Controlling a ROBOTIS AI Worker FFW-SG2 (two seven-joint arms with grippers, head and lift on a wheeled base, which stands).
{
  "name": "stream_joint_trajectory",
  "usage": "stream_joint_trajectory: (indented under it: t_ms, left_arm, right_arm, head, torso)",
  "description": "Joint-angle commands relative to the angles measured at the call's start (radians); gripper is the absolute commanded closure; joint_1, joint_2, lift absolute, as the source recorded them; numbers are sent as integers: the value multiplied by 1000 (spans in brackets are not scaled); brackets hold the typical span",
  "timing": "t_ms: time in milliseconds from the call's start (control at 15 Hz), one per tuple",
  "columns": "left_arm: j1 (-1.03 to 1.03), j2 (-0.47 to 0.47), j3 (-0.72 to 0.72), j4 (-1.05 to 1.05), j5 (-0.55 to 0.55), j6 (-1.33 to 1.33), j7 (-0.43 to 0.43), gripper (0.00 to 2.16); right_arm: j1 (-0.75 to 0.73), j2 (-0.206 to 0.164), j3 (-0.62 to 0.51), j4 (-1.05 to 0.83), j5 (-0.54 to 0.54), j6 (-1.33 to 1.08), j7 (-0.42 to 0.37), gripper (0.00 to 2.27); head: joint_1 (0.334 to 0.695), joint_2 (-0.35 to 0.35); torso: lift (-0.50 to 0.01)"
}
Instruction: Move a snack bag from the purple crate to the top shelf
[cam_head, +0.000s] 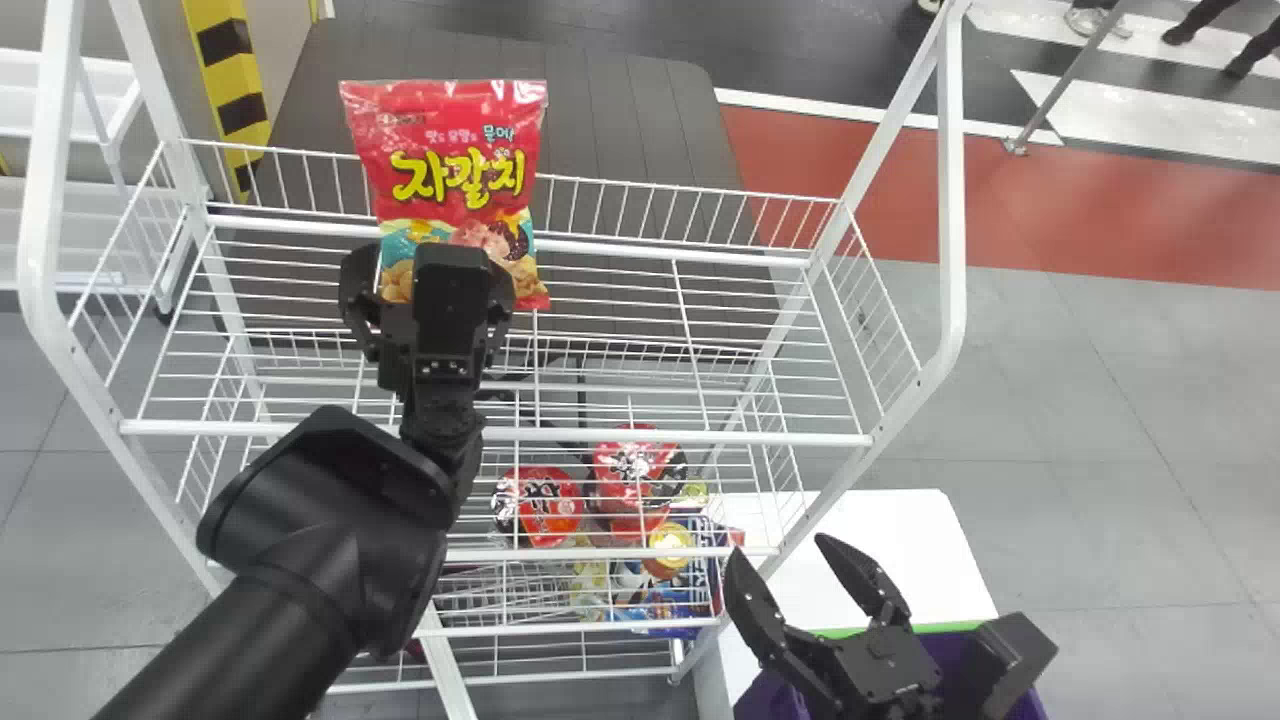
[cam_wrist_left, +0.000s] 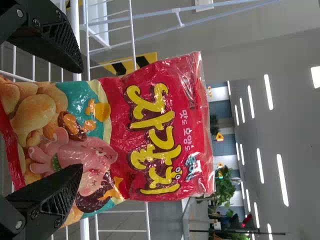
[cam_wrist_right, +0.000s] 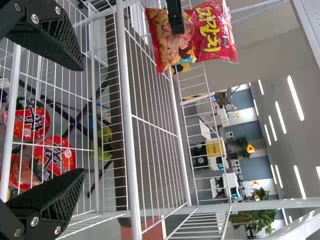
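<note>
Two grippers are in my head view, at the white rack (cam_head: 952, 200). The left gripper (cam_head: 437, 272) is over the rack's top shelf (cam_head: 720, 438), its fingers spread around the lower part of the snack bag (cam_head: 455, 150). The bag stands upright toward the rack's back rail; the gripper hides part of its base, so I can't tell how it rests. Beside the rack's right side, the right gripper (cam_head: 780, 552) hangs spread over the purple crate (cam_head: 950, 628), whose contents I can't make out. Red bowls (cam_head: 540, 505) sit lower in the rack, partly behind wires.

From the left wrist, I get the bag's front up close, one black finger overlapping it, the other by its edge, with a wide gap between.

My right wrist view adds ceiling lights (cam_wrist_right: 295, 97) and plants (cam_wrist_right: 257, 215) beyond the rack. That gripper's fingers are well apart.
</note>
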Motion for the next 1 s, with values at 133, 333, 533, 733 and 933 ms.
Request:
stream_joint_trajectory:
  t_ms: [133, 333, 533, 733, 933]
  left_arm:
    - [-3, -3, 1, 8, 9, 0, -19, 390]
    - [-15, -3, 3, 32, 30, -6, -30, 421]
    - [-15, -3, 1, 32, 38, -9, -38, 475]
    - [-11, -3, -11, 31, 29, -9, -19, 1001]
    - [-3, -3, -12, 24, 3, -9, -13, 1119]
  right_arm:
    - [3, 4, -2, 0, -9, 0, 2, 97]
    - [11, 5, -7, 0, -14, 0, 13, 107]
    - [16, 8, -13, 0, -17, -3, 19, 107]
    - [17, 15, -22, 0, -18, -3, 28, 110]
    - [19, 18, -30, 3, -29, -3, 42, 110]
  head:
    - [695, -230]
    - [695, -231]
    - [695, -229]
    - [695, -236]
    - [695, -241]
  torso:
    - [0]
    - [0]
    - [0]
    - [0]
    - [0]
